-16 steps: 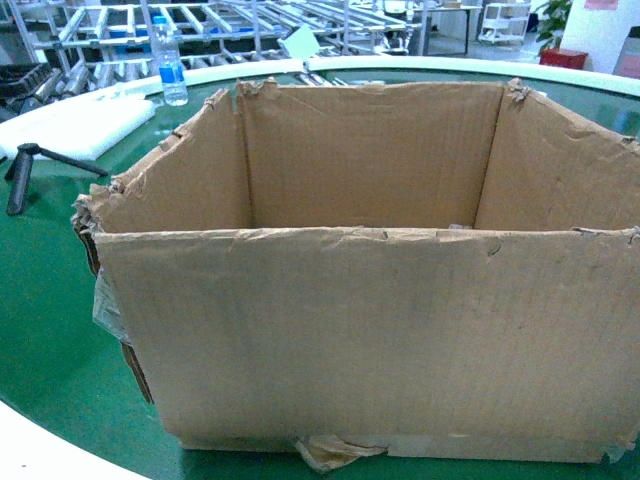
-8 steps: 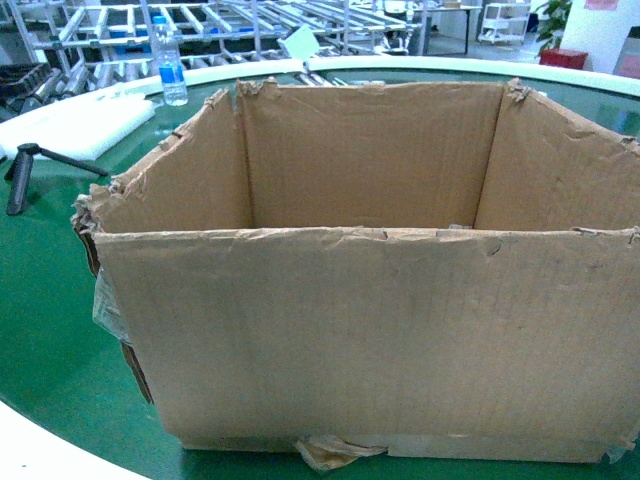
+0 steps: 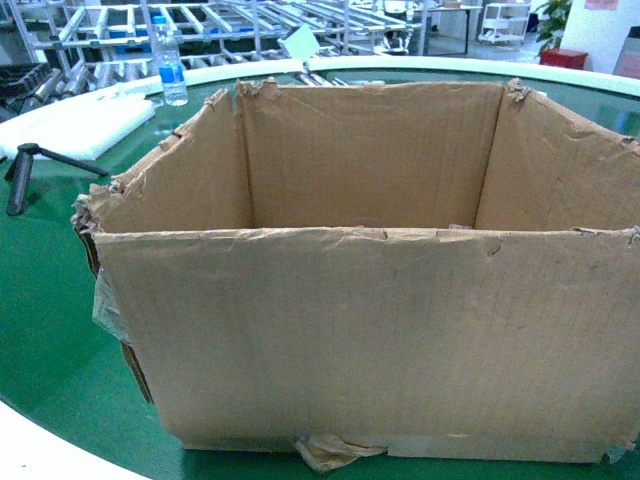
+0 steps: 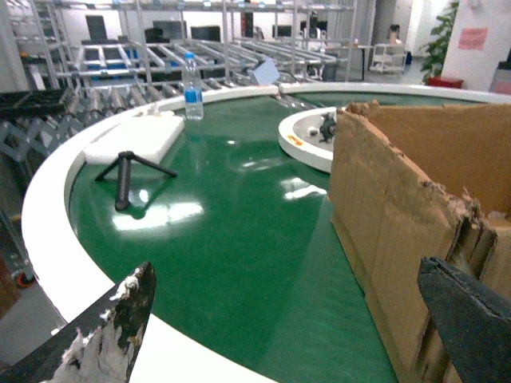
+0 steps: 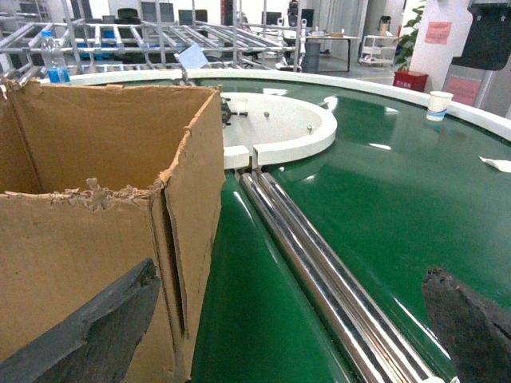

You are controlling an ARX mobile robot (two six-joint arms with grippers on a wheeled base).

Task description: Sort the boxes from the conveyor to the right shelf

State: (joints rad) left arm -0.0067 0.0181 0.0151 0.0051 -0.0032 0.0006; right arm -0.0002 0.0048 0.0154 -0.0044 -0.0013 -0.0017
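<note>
A large brown cardboard box (image 3: 370,330) with ragged top edges and peeling tape at its bottom seam stands open on the dark-green conveyor (image 3: 50,330) and fills the head view. Neither gripper shows there. My left gripper (image 4: 287,319) is open wide beside the box's (image 4: 399,215) left wall, one fingertip (image 4: 467,315) in front of its near corner, the other over the white rim. My right gripper (image 5: 287,327) is also open wide, one fingertip (image 5: 96,335) against the box's (image 5: 104,199) right corner and the other above the belt. Steel shelf racks (image 3: 200,25) stand beyond the far rim.
On the belt left of the box are a water bottle (image 3: 171,62), a white foam slab (image 3: 75,125) and a small black tripod (image 3: 25,170). Right of the box, steel rails (image 5: 319,263) cross the belt toward a white inner hub (image 5: 279,128). A paper cup (image 5: 437,104) sits on the far rim.
</note>
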